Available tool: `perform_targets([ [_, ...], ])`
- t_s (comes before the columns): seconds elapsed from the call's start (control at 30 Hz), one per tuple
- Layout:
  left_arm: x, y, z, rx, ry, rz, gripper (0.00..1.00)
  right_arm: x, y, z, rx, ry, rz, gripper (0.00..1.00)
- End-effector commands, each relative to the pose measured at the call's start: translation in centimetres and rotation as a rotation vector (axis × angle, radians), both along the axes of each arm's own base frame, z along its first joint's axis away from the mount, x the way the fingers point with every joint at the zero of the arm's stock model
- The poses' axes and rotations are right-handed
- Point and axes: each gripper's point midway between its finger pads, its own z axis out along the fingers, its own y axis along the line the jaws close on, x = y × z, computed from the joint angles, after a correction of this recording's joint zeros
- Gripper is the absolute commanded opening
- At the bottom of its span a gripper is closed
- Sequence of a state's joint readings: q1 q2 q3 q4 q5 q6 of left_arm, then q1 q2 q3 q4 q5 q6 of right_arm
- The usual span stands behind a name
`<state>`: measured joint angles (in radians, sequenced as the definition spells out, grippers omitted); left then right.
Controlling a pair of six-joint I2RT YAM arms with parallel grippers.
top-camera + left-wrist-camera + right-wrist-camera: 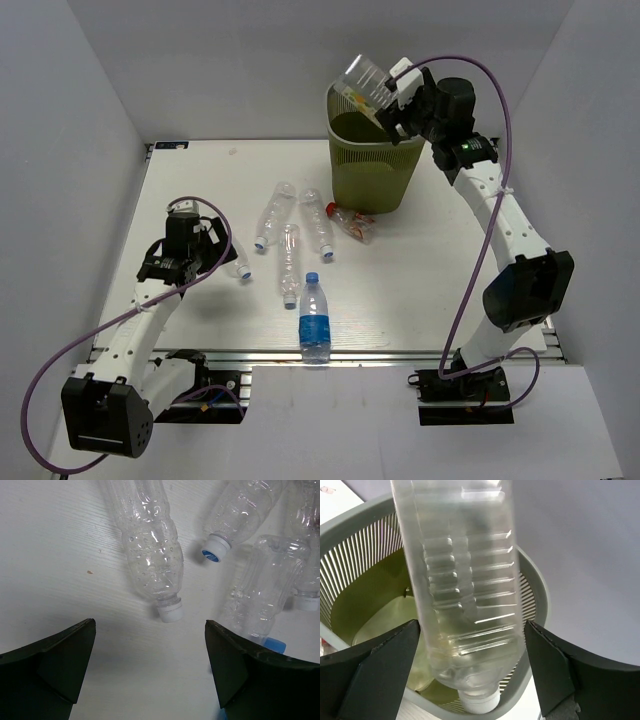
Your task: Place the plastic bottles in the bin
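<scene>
The right arm reaches up over the bin [372,170] at the table [420,290]'s far edge. The right gripper [470,625] has its fingers spread wide, with the wide bottle [465,580] loose between them. The left gripper [150,622] is also spread wide, low over the lying bottles [152,545].

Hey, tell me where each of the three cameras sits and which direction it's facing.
Top external: above and behind the arm bases, looking down on table, bin, left arm, right arm.
Left wrist: on the left arm, facing down at loose bottles; left gripper fingers at the bottom.
Right wrist: on the right arm, looking into the bin past a wide bottle between right gripper fingers.
Shared: top and right wrist both show bin and wide bottle.
</scene>
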<state>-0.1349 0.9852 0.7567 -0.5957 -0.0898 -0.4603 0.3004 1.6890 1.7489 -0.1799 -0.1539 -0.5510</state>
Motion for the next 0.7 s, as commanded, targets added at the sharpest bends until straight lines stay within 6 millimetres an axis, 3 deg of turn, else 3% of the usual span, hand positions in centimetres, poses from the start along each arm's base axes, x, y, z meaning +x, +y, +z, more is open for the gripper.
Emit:
perform_targets([
  [0.0, 0.5, -0.4, 1.4, -0.01, -0.062, -0.019, 1.0, -0.6, -0.8, 4.3, 0.035, -0.105, -0.033, 0.9],
  [0.1, 0.5, -0.4, 1.4, -0.01, -0.062, -0.019, 1.0, -0.6, -1.2, 5.1, 0.062, -0.152, -0.046, 0.9],
  [0.13, 0.5, -0.4, 1.4, -0.01, -0.062, -0.019, 1.0, -0.7, -1.2, 4.0, 0.039, -0.151, -0.044, 0.9],
  [0.23, 0.5, -0.4, 1.4, -0.01, -0.062, -0.019, 1.0, -0.9, -1.2, 5.0, 0.042, -0.158, -0.037, 0.9],
  [0.43, 0.4, -0.6, 1.4, -0.016, -0.061, -0.026, 1.0, -1.1, -1.3, 4.8, 0.04, -0.162, -0.041, 0.9],
  [0.47, 0.4, -0.5, 1.4, -0.009, -0.061, -0.032, 1.0, -1.7, -1.4, 7.1, 0.071, -0.234, -0.045, 0.9],
  [0.5, 0.4, -0.7, 1.2, -0.016, -0.062, -0.039, 1.0, -2.3, -1.6, 6.0, 0.072, -0.217, -0.047, 0.9],
  [0.6, 0.7, -0.5, 0.8, -0.007, -0.051, -0.031, 1.0, -5.5, -0.9, 7.9, 0.145, -0.168, 0.026, 0.9],
  [0.67, 1.2, -0.3, -0.2, 0.011, -0.009, -0.018, 1.0, -8.7, 0.1, 7.0, 0.147, -0.054, 0.123, 0.9],
])
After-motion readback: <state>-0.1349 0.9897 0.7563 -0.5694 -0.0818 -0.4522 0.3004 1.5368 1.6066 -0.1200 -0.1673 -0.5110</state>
